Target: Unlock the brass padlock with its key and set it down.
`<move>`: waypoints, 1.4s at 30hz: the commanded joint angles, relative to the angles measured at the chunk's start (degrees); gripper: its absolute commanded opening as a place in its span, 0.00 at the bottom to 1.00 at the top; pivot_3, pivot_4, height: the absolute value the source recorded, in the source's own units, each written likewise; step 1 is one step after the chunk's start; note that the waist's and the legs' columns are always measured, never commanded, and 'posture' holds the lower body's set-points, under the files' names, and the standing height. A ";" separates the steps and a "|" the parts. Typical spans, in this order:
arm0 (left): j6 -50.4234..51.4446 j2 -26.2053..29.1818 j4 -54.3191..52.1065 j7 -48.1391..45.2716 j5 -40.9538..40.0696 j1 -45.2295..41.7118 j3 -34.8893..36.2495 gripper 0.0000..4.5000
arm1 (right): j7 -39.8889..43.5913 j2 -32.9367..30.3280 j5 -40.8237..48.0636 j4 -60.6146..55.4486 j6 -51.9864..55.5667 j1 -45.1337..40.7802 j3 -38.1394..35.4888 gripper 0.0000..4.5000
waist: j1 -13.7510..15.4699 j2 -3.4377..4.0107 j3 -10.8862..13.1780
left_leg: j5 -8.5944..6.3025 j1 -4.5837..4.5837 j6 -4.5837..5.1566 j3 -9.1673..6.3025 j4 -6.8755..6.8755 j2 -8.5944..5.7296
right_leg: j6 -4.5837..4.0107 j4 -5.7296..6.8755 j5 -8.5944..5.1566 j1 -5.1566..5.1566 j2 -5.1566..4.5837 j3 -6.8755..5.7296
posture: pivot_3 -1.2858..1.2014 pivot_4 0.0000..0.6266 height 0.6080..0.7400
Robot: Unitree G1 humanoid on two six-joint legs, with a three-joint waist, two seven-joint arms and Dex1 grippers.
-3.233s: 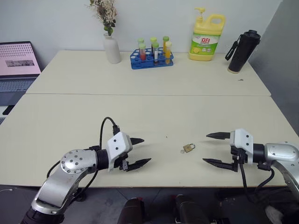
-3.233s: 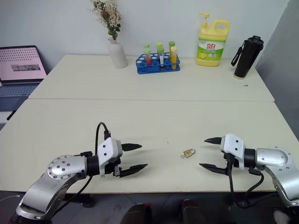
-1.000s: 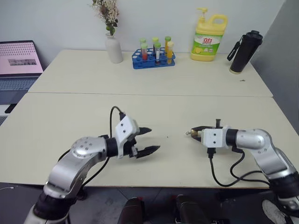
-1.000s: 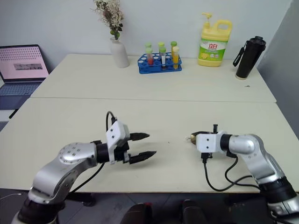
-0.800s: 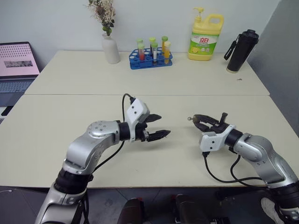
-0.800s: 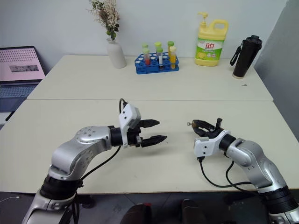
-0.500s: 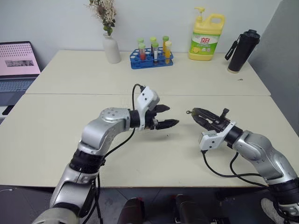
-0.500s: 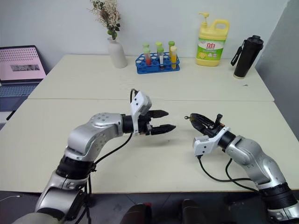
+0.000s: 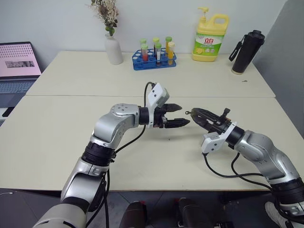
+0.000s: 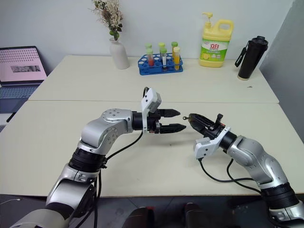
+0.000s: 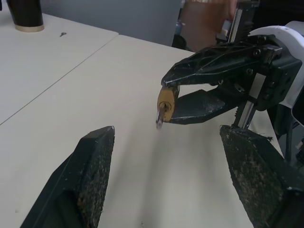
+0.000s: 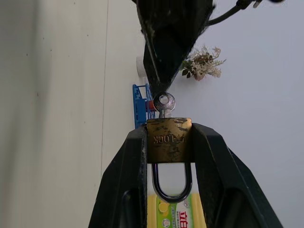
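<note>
— Brass shows between the right claw [image 9: 198,115]'s two black fingers: the brass padlock [image 12: 168,139] is pinched there by its narrow sides, held up in the air above the near half of the counter [image 9: 57,137], roughly midway between its left and right edges.

— Where is the key [image 12: 164,103]?

— Stuck in the padlock's keyway. Its round silvery head pokes out of the end of the body that faces the left claw [image 9: 182,115]. The shackle [image 12: 172,181] loops out of the opposite end, back between the right claw's fingers, with both legs still running into the body.

— And the left claw?

— Spread wide, holding nothing. Its fingertips point at the right claw's tips and stop just short of them; one dark fingertip [image 12: 161,47] sits right next to the key's head, but I cannot tell if it touches.

— Are both claws off the surface?

— Yes, both hang in the air, tip to tip, above the bare counter.

— Anything else on the counter?

— Along the far edge: a white vase [image 9: 113,50] with dried flowers, a blue rack of tubes [image 9: 155,57], a yellow detergent bottle [image 9: 209,39], and a black flask [image 9: 246,51] near the far right corner. A laptop [image 9: 18,64] sits off beyond the counter's left edge.
</note>
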 commanded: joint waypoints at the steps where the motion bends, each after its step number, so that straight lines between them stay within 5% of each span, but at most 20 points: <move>1: -2.50 -0.56 0.67 -1.39 0.73 -2.09 0.11 0.78 | -1.00 0.25 1.02 -0.89 -0.80 -1.21 -0.63 0.21 | -0.01 0.00 0.00 | 0.00 -0.01 0.00 0.00 0.01 0.00 | 0.00 0.01 0.00 0.00 0.00 0.00 | 0.52 0.24 1.00; 13: -3.44 -1.81 2.40 -1.94 1.35 -2.54 0.44 0.00 | -0.42 0.36 1.37 -0.99 -0.76 -0.90 -0.74 0.21 | -0.01 0.00 0.00 | 0.00 -0.04 0.00 -0.01 0.10 0.00 | 0.00 0.03 0.00 0.00 0.01 -0.01 | 0.52 0.24 1.00; 20: -7.19 -1.70 3.28 -2.39 3.65 -2.68 -0.12 0.00 | 0.14 0.30 1.79 -0.80 -1.03 -0.92 -0.39 0.21 | -0.01 0.00 0.00 | 0.00 -0.07 0.00 -0.02 0.20 0.00 | 0.00 0.05 0.00 0.00 0.01 -0.01 | 0.52 0.24 1.00; 30: -44.72 0.15 7.79 -1.74 20.04 0.62 -5.92 0.00 | 0.97 0.83 2.97 -1.38 -0.35 -0.85 -0.41 0.21 | 0.06 0.00 0.00 | -0.01 -0.07 0.01 0.02 0.23 0.01 | -0.04 0.05 0.03 0.01 0.01 0.03 | 0.52 0.24 1.00; 36: -47.32 -0.77 9.94 -1.32 20.58 0.49 -4.96 0.00 | 1.12 0.82 3.12 -1.47 -0.47 -0.80 -0.49 0.21 | 0.08 0.00 0.00 | -0.02 -0.10 0.03 0.04 0.27 -0.01 | 0.00 0.05 0.02 0.01 0.02 0.02 | 0.52 0.24 1.00; 42: -38.10 -1.87 7.92 -3.79 15.39 0.82 -3.22 0.00 | 1.09 0.88 3.11 -1.36 -0.47 -1.01 -0.31 0.21 | 0.04 0.00 0.00 | -0.02 -0.10 0.03 0.03 0.27 -0.01 | 0.02 0.05 0.02 0.01 0.05 0.02 | 0.52 0.24 1.00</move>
